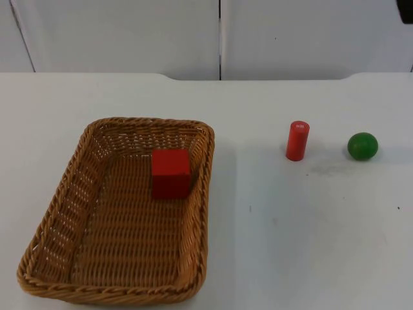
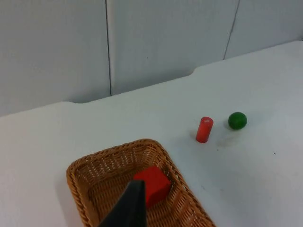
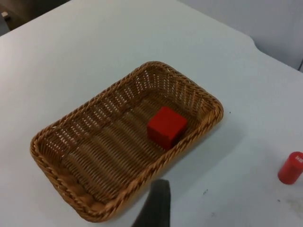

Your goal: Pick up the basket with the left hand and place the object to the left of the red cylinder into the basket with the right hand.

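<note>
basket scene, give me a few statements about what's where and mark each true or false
1. The red cube lies inside the basket. True.
2. The green ball sits between the basket and the red cylinder. False: the ball is on the far side of the cylinder from the basket.
3. The red cylinder stands upright on the table. True.
4. The basket is lifted off the table by the left gripper. False: it rests on the table, and nothing grips it; the left fingertip hangs above it.
5. The cube rests in the middle of the basket. False: it sits near the basket's far right corner in the top view.
</note>
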